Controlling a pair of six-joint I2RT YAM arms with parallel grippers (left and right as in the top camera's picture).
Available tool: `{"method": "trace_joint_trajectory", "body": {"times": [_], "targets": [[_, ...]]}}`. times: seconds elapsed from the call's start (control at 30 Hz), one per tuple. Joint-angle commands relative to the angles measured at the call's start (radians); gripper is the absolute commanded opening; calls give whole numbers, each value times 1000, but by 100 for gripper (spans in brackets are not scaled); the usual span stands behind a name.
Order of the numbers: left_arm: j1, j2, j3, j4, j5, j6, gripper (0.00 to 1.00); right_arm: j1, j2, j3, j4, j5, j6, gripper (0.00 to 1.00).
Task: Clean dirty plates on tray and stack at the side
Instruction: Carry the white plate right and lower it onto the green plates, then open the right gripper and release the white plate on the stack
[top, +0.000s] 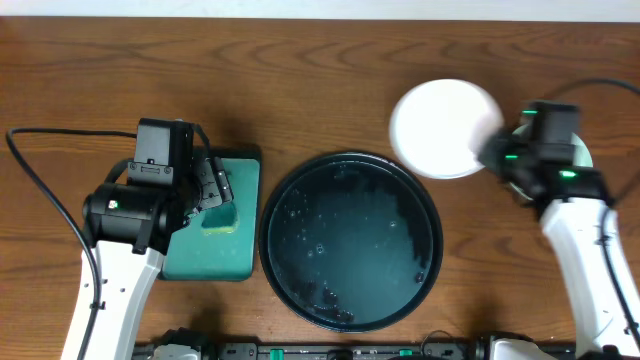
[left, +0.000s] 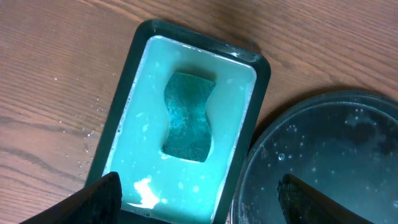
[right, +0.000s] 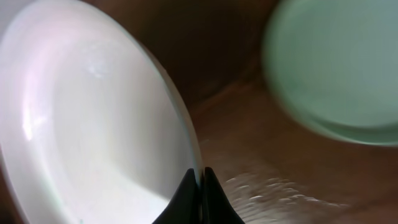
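Nearest my side of the table, the black tray (top: 350, 245) sat between the two arms. It held no plates, and its glossy floor was speckled with water droplets (top: 318, 247). Just to its left, almost touching its rim, lay the green tray (left: 122, 106), its turquoise floor wet. A teal sponge (left: 186, 117) lay flat in the middle of it. The left gripper (left: 199, 180) hung over the far end of that tray with its jaws spread wide and nothing between them. Through the left wrist camera I saw one dark fingertip (left: 102, 194) at each side of the view. On the right, further out, the right gripper (right: 200, 186) was pinched tight on the rim of the white plate (top: 440, 125), its two tips pressed together over the edge. The plate was off the tray, over the bare wooden table (top: 300, 60) just past the tray's far right rim. The right wrist view showed it tilted, and I could not tell whether its far edge touched the wood. Its face looked clean and shiny. Beyond it, on the table to the right, lay a mint-green plate (right: 336, 68), mostly hidden under the arm from overhead. It was too blurred for me to tell whether another plate lay beneath it.
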Motion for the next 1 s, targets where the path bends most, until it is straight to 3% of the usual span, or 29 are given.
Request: {"method": "trace_joint_trajectory", "body": {"times": [0.0, 0.17, 0.43, 0.7, 0.97], "targets": [[-2, 0, 2, -2, 6, 10, 81, -165, -16, 8, -14, -78, 80, 1], [-2, 0, 2, 5, 5, 10, 81, -384, 14, 8, -45, -66, 116, 1], [-2, 0, 2, 17, 5, 10, 81, -592, 161, 8, -40, -60, 143, 1], [-2, 0, 2, 16, 5, 10, 81, -624, 349, 8, 29, -114, 80, 1], [-2, 0, 2, 17, 5, 10, 81, -584, 378, 8, 109, -143, 56, 3]]}}
